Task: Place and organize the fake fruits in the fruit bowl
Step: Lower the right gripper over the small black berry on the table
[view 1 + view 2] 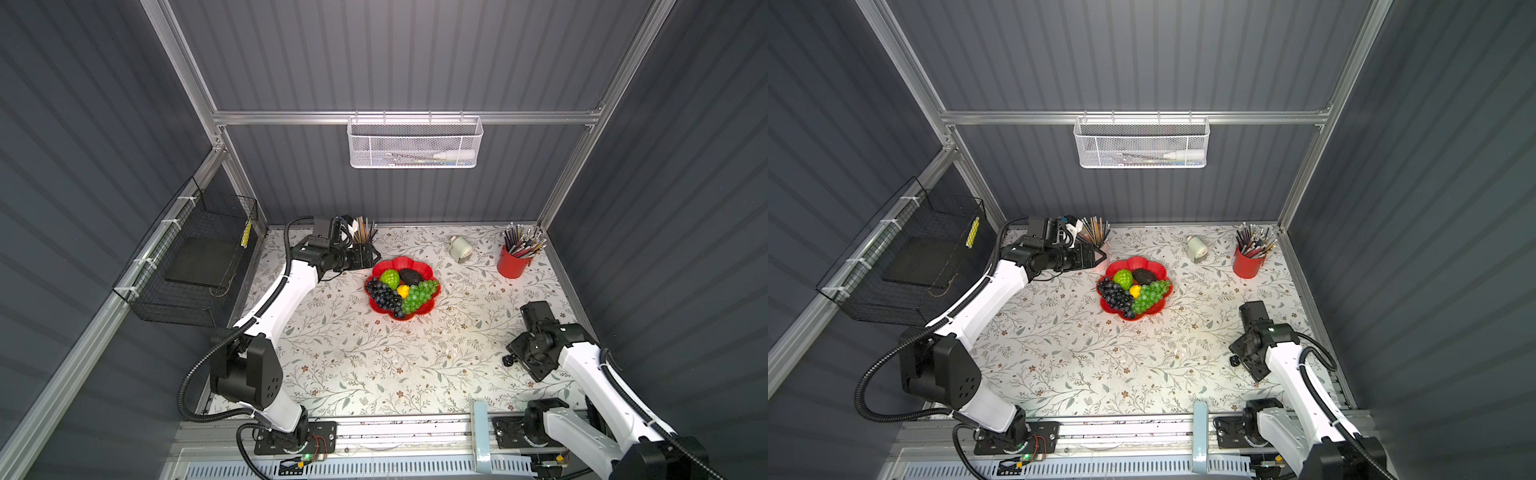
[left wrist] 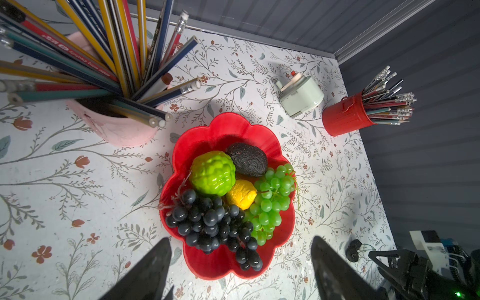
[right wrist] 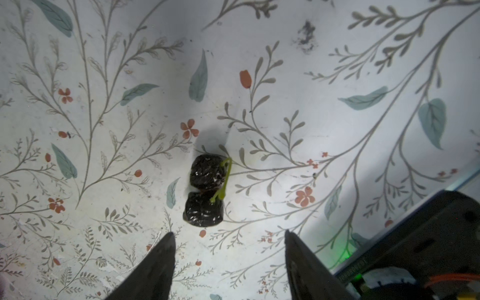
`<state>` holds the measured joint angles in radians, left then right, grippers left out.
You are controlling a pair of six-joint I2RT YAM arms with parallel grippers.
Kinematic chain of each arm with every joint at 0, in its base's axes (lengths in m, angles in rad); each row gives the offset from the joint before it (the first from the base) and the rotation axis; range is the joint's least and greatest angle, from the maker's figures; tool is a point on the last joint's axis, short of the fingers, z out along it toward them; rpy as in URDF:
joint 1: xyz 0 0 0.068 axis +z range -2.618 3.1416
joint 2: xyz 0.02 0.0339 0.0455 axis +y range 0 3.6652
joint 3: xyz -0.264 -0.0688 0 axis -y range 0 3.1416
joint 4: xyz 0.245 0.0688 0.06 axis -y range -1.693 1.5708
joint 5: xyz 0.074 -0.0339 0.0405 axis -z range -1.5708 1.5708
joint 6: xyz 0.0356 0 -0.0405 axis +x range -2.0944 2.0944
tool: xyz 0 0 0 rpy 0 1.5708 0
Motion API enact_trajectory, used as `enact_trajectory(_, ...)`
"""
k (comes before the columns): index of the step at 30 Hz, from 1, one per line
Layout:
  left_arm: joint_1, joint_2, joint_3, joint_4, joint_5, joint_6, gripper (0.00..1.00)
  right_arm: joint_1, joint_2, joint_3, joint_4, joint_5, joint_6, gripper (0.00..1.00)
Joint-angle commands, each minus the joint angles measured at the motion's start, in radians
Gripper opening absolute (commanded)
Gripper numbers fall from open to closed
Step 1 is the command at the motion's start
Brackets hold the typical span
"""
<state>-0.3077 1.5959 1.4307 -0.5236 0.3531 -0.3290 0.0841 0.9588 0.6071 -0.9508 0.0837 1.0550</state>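
Observation:
The red petalled fruit bowl (image 1: 400,263) (image 1: 1136,262) (image 2: 220,130) sits mid-table toward the back. It holds a dark purple grape bunch (image 1: 384,297) (image 2: 213,220), a green grape bunch (image 1: 419,295) (image 2: 272,200), a ridged bright green ball (image 1: 390,277) (image 2: 213,172), a black bumpy oval (image 1: 410,276) (image 2: 248,159) and a small yellow fruit (image 1: 402,291) (image 2: 240,193). My left gripper (image 2: 241,239) hovers open just left of the bowl, empty. A pair of small dark berries on a green stem (image 3: 206,189) (image 1: 508,360) lies on the table. My right gripper (image 3: 228,232) is open right above them, not touching.
A pink pencil cup (image 2: 117,127) stands close behind the left gripper. At the back right are a pale sharpener (image 1: 461,247) and a red pencil cup (image 1: 512,262). A white mesh basket (image 1: 413,143) hangs on the back wall and a black wire basket (image 1: 187,270) on the left wall.

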Motion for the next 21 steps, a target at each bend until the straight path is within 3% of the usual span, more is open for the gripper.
enact_trajectory(1,-0.002,-0.021,-0.007,-0.019,0.023,0.005,0.84,-0.024,0.001,-0.033,0.041,-0.022,-0.005,0.66)
enact_trajectory(9,-0.002,-0.002,-0.007,-0.030,0.012,0.010,0.83,-0.059,0.012,-0.029,0.097,-0.010,-0.073,0.52)
enact_trajectory(15,-0.002,0.004,-0.007,-0.026,0.011,0.008,0.83,-0.066,0.045,-0.040,0.159,-0.026,-0.108,0.19)
enact_trajectory(21,-0.002,-0.003,-0.007,-0.032,-0.004,0.008,0.83,-0.067,0.035,-0.032,0.177,-0.022,-0.136,0.06)
